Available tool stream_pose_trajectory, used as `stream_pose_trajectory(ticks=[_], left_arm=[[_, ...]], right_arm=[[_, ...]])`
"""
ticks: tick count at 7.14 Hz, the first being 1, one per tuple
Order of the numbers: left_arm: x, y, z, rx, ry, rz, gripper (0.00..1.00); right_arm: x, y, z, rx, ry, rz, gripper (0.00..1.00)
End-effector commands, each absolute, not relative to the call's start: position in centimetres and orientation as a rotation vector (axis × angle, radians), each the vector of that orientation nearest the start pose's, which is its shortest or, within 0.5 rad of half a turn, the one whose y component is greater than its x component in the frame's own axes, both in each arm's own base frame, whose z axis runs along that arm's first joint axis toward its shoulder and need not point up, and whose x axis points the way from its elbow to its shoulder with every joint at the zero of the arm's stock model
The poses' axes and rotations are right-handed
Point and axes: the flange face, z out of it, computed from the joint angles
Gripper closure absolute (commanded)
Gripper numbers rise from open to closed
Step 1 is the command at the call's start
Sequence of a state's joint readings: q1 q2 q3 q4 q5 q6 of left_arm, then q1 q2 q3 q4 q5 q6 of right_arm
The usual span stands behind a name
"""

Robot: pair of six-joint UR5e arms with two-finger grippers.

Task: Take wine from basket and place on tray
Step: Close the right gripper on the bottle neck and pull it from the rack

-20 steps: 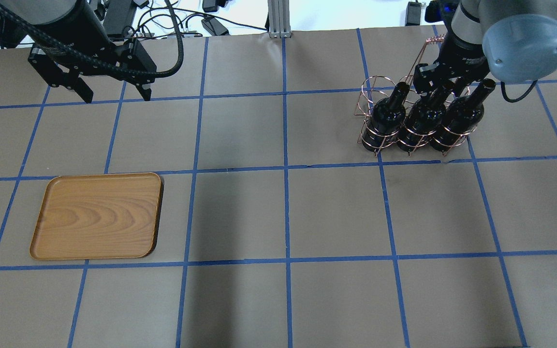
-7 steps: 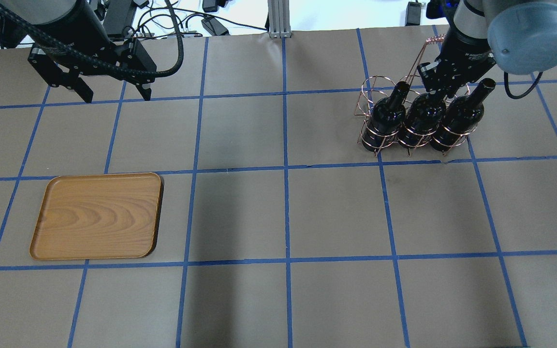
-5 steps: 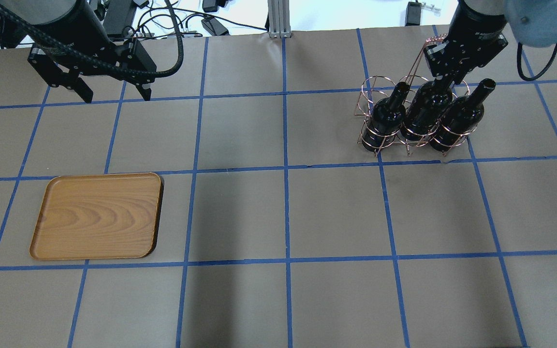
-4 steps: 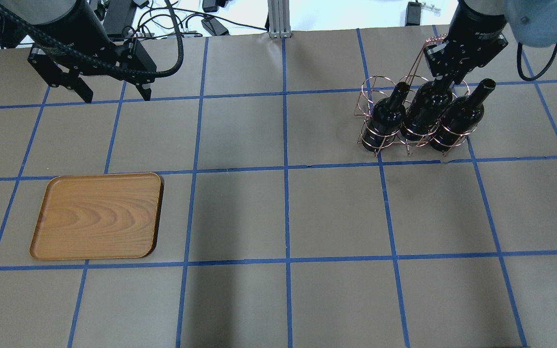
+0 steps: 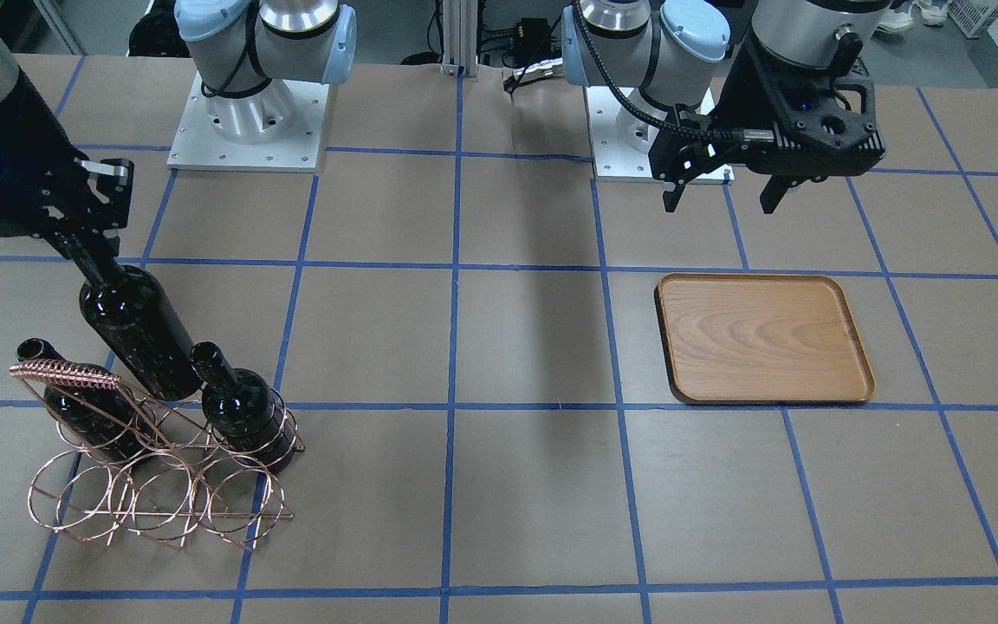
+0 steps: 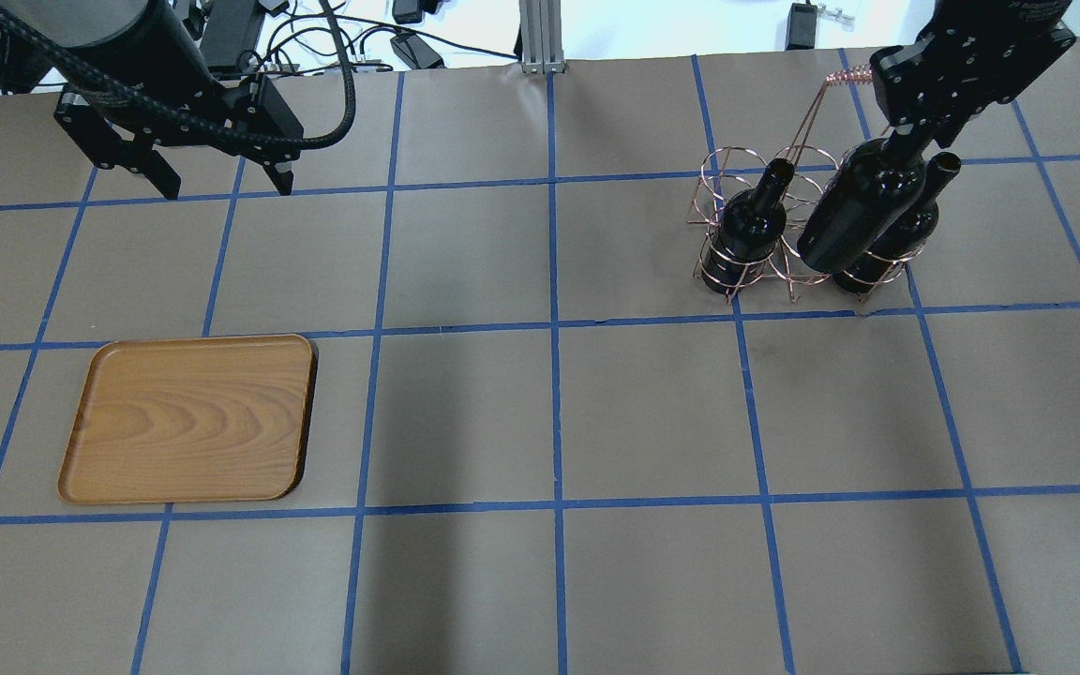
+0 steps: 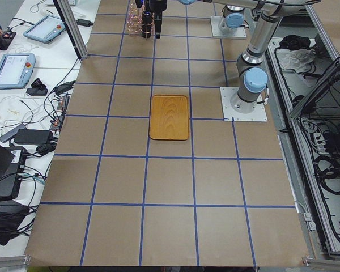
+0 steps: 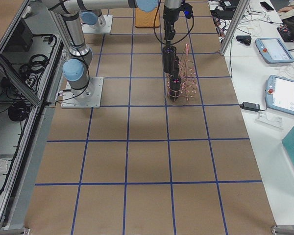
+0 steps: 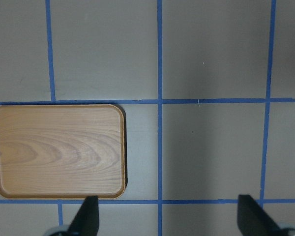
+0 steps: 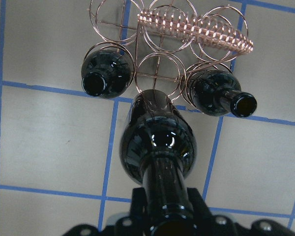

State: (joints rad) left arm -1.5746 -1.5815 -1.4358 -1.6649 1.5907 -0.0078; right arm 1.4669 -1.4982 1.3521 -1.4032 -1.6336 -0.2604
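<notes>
Upper right of the overhead frame: the right gripper (image 6: pixel 910 141) is gripping, jaws closed, the neck of a glossy near-black glass wine bottle (image 6: pixel 859 211). The bottle is hanging tilted above the copper wire ring basket (image 5: pixel 161 485), whose outer rings are holding two matching bottles (image 6: pixel 751 230). Upper left: the left gripper (image 6: pixel 226 187) is hovering over the brown-paper counter (image 6: pixel 549 412), jaws open. The light-brown rectangular wooden tray (image 6: pixel 188 417) is lying at lower left.
</notes>
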Motion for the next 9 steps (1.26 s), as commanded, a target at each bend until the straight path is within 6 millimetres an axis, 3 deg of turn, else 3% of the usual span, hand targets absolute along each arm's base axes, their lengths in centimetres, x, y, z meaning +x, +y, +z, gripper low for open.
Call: stream_pose_trajectory(ticks=[1,2,5,7,9], left_arm=[[-13.4,-49.6,54.0,-0.005,3.121,-0.048,0.0],[-13.4,-49.6,54.0,-0.005,3.121,-0.048,0.0],[-13.4,-49.6,53.9,-0.005,3.121,-0.046,0.0],[-13.4,-49.6,54.0,-0.005,3.121,-0.048,0.0],[-13.4,-49.6,53.9,-0.005,3.121,-0.046,0.0]], right_arm=[[8.5,-49.9,56.4,-0.27,3.187,0.05,1.0],[10.3,-49.0,56.8,-0.275,3.186,0.045,1.0],[18.8,-46.8,56.7,-0.132,3.166,0.026,1.0],[23.2,-46.2,55.5,-0.056,3.141,0.039,1.0],[28.8,-46.5,53.1,0.019,3.137,0.018,1.0]])
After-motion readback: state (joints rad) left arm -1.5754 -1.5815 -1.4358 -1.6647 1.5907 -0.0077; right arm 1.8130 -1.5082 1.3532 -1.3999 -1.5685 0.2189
